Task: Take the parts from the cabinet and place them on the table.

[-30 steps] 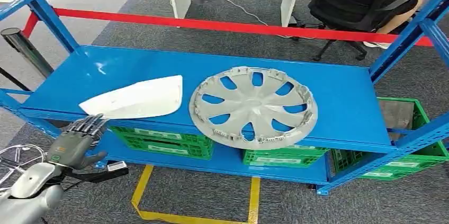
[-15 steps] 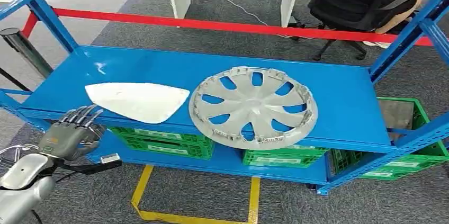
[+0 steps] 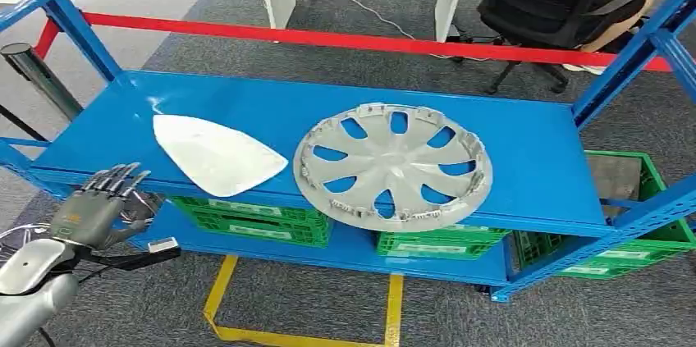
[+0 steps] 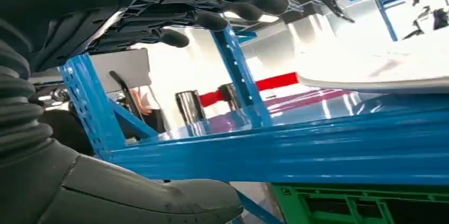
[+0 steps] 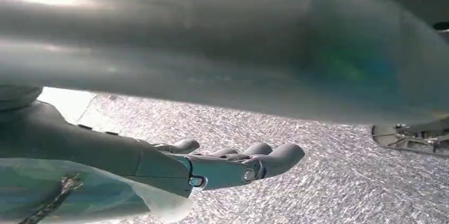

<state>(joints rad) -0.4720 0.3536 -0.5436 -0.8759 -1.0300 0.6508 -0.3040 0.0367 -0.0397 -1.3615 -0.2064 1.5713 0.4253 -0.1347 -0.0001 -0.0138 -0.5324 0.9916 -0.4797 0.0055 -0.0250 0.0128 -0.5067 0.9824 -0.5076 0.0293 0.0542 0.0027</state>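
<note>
Looks like we're at the pull-back step: left hand [image 3: 97, 214] hovers empty with fingers spread just below the blue shelf [image 3: 533, 158] edge, moving away from the white panel [image 3: 217, 154] lying beside the hubcap [image 3: 392, 165].

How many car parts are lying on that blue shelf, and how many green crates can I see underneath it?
White panel: 1
Silver wheel cover: 1
Green crates: at least 4, under the shelf
Total: at least 6 things, 2 parts and at least 4 crates.
</note>
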